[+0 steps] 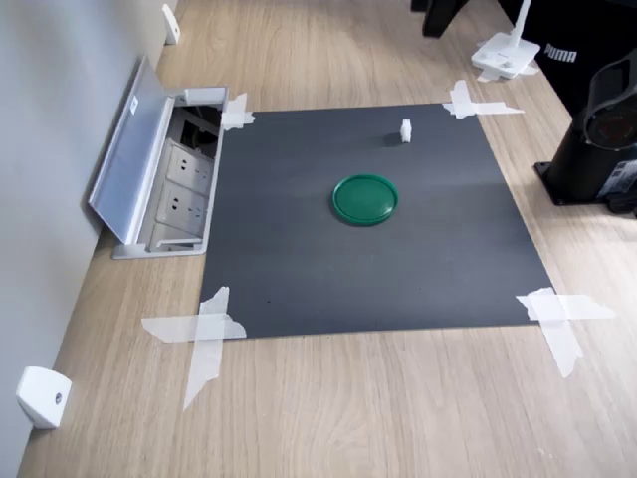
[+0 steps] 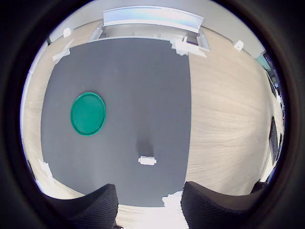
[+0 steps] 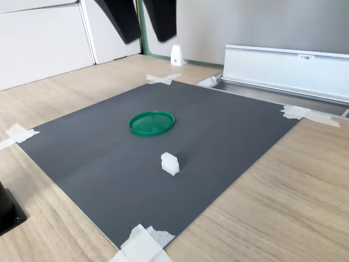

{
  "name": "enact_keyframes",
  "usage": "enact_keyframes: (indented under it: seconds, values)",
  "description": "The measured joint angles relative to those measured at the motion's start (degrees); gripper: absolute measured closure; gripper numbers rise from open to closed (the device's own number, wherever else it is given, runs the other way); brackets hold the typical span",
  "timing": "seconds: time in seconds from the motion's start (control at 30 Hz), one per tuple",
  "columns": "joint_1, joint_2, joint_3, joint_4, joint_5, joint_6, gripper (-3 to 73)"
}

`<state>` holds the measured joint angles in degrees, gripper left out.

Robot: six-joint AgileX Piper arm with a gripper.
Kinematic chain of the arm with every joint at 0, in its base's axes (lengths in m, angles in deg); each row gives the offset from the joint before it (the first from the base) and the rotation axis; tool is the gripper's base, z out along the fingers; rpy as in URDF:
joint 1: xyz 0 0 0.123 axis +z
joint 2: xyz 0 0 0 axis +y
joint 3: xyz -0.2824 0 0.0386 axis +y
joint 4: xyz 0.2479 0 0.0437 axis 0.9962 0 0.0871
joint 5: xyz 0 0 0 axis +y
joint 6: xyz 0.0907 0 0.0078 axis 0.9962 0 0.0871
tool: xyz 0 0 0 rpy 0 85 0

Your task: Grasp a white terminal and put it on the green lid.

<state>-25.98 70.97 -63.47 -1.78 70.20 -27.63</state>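
Fingers (image 2: 148, 202) hang spread wide and empty above the mat (image 1: 299, 259); terminal (image 1: 405, 129) stands apart from the lid (image 1: 365, 199), both on the mat.

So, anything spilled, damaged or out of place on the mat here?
Nothing stands out. The white terminal sits alone on the dark mat, apart from the green lid, which lies flat and empty. The gripper hangs above, jaws open.
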Motion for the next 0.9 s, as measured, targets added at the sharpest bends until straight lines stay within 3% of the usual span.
enact_keyframes:
  seconds: [0.47,0.9]
  values:
    - [0.0,3.0,6.2,2.4,-8.3,-2.0,12.6]
    - [-0.4,6.0,14.0,-0.4,-15.6,-2.5,12.6]
